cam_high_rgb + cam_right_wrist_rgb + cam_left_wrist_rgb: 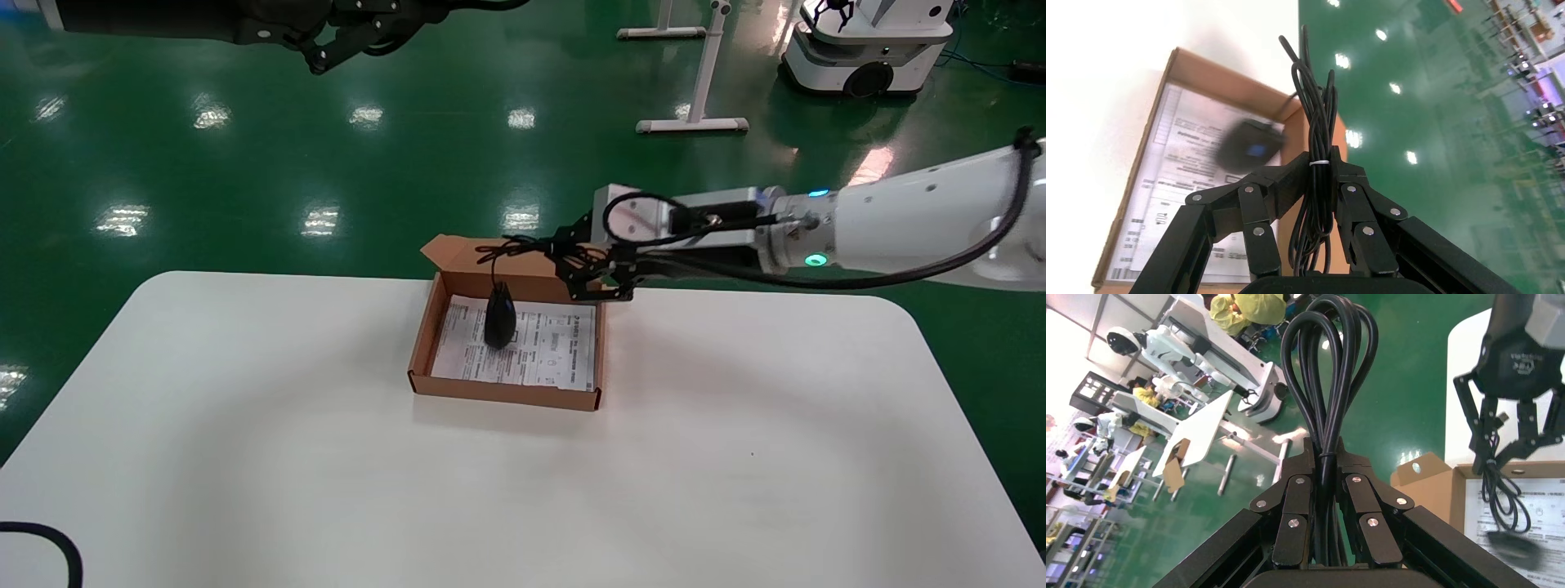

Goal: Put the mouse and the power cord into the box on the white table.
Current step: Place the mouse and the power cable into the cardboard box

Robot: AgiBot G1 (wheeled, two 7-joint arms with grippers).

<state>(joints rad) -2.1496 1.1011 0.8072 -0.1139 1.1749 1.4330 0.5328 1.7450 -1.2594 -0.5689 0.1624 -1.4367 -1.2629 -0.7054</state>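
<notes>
On the large white table (245, 425), the small black oval mouse (499, 320) dangles upright over the shallow brown cardboard box (422, 351), directly below the right gripper (590, 269) clamping its wire; the left gripper (1327, 499) clasps the thick black power cord (1330, 361) farther away.

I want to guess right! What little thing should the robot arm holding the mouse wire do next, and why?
Probably lower a little and let go: the right gripper pinches the mouse's bundled wire, and the mouse dangles just over the sheet inside the box. The left gripper waits high, gripping the power cord.
</notes>
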